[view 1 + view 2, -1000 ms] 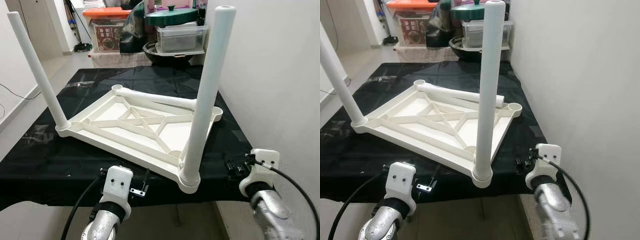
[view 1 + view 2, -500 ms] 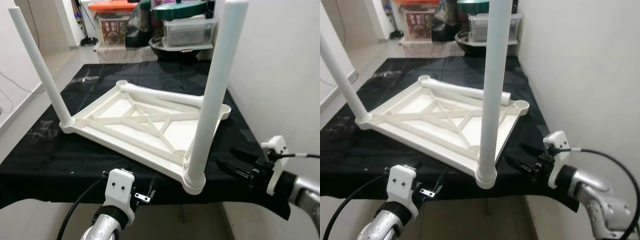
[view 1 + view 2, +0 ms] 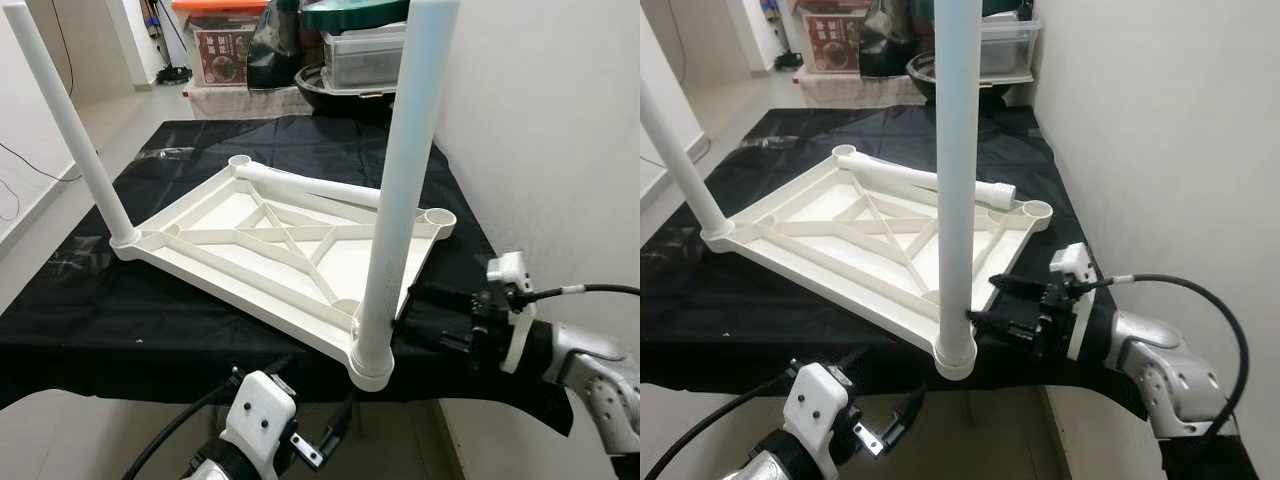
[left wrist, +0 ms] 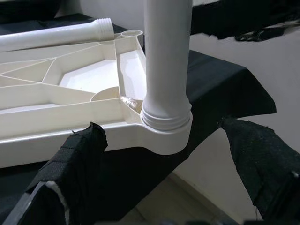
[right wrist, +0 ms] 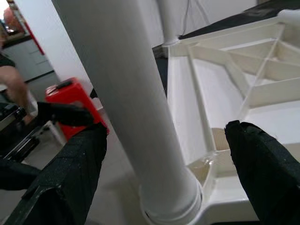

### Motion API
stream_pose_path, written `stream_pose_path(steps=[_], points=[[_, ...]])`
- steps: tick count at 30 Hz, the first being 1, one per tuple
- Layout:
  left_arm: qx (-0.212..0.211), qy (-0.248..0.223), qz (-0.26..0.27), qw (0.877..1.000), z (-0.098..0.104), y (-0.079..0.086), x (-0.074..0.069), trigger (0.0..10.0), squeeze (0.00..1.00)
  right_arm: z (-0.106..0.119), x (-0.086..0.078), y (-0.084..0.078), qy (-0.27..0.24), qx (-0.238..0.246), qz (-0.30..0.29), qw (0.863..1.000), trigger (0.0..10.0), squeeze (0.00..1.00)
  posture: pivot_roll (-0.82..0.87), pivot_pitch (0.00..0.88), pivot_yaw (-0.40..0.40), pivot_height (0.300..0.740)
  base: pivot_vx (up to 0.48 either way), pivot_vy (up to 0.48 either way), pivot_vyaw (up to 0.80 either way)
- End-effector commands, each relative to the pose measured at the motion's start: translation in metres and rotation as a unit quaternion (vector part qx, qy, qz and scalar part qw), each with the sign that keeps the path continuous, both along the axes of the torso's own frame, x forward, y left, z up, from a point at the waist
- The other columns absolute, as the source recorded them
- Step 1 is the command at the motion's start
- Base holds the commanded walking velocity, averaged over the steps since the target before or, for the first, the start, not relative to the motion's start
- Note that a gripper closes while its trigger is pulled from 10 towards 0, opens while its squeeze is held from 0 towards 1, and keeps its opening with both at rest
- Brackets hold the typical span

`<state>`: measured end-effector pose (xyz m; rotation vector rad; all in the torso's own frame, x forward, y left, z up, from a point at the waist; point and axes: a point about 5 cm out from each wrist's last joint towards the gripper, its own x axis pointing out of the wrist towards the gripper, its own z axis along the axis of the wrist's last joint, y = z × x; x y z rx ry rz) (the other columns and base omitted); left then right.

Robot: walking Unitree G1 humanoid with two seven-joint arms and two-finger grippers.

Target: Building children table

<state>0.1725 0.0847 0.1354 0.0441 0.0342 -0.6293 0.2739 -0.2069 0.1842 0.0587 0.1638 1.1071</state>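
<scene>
Tabletop (image 3: 262, 232): white ribbed plastic, upside down on the black-draped surface (image 3: 90, 310).
Legs: 2 smooth round tubes stand upright in corner sockets, near leg (image 3: 400, 180) and far leg (image 3: 62, 120); 1 loose leg (image 3: 930, 184) lies across the tabletop.
Right hand (image 3: 995, 302): open, black fingers beside the near leg's base.
Left hand (image 4: 164, 178): open, below the surface edge.

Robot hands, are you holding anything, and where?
Nothing yet. The right gripper is open around the near table leg, low down, not squeezing. The left gripper is open below it.
</scene>
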Motion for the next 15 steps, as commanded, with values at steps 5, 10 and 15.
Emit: stream_pose_path(steps=[5,10,15], points=[[0.010,-0.006,-0.010,1.000,0.001,0.000,-0.003,10.0,0.00,-0.012,0.003,-0.006,0.018,-0.042,0.005,0.999,10.0,0.00,0.10,0.104,-0.017,0.740,0.000,0.000,0.00],[0.009,-0.012,-0.018,1.000,0.002,-0.001,-0.005,10.0,0.00,0.001,0.000,0.008,-0.008,-0.007,0.038,0.999,10.0,0.00,0.10,0.096,-0.015,0.740,0.000,0.000,0.00],[0.007,-0.018,-0.020,1.000,0.002,-0.001,-0.006,10.0,0.00,0.006,0.002,0.019,-0.024,0.004,0.053,0.998,10.0,0.00,0.10,0.091,-0.020,0.740,0.000,0.000,0.00]])
